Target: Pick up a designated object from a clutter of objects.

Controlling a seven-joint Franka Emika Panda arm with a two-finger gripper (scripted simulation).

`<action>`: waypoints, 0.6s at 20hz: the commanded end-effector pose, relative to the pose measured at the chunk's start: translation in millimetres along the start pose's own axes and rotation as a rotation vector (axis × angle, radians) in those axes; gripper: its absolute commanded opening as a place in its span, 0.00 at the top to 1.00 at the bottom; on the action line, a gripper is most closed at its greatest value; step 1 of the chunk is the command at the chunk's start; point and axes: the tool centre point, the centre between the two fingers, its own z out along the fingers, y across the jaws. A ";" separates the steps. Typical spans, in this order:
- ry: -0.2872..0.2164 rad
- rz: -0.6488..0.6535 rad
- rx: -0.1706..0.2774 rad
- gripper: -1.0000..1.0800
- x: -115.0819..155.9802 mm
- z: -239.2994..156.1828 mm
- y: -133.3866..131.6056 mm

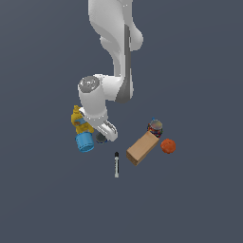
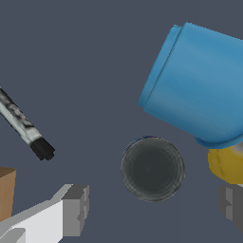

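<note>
The designated object, a small can with a round grey metal end [image 2: 152,168], lies flat on the floor. In the exterior view the can [image 1: 100,138] is partly hidden under my hand. My gripper [image 2: 153,206] is open and empty above it, with one finger [image 2: 76,209] and the other finger [image 2: 231,204] spread wide on either side, close to the can. In the exterior view the gripper [image 1: 104,136] sits low over the clutter. The blue cup [image 2: 199,90] lies on its side right beside the can, apart from it.
The yellow bottle [image 1: 78,118] stands behind the blue cup [image 1: 86,142] and shows close to one finger in the wrist view [image 2: 228,163]. The black-and-white marker [image 1: 116,164], tan box [image 1: 142,147], multicoloured can [image 1: 154,126] and orange ball [image 1: 168,146] lie toward the exterior view's right.
</note>
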 end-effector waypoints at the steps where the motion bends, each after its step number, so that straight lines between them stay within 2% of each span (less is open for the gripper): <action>1: 0.000 0.036 -0.003 0.04 -2.2 11.6 6.1; 12: 0.000 0.070 -0.008 0.04 -4.9 25.1 12.3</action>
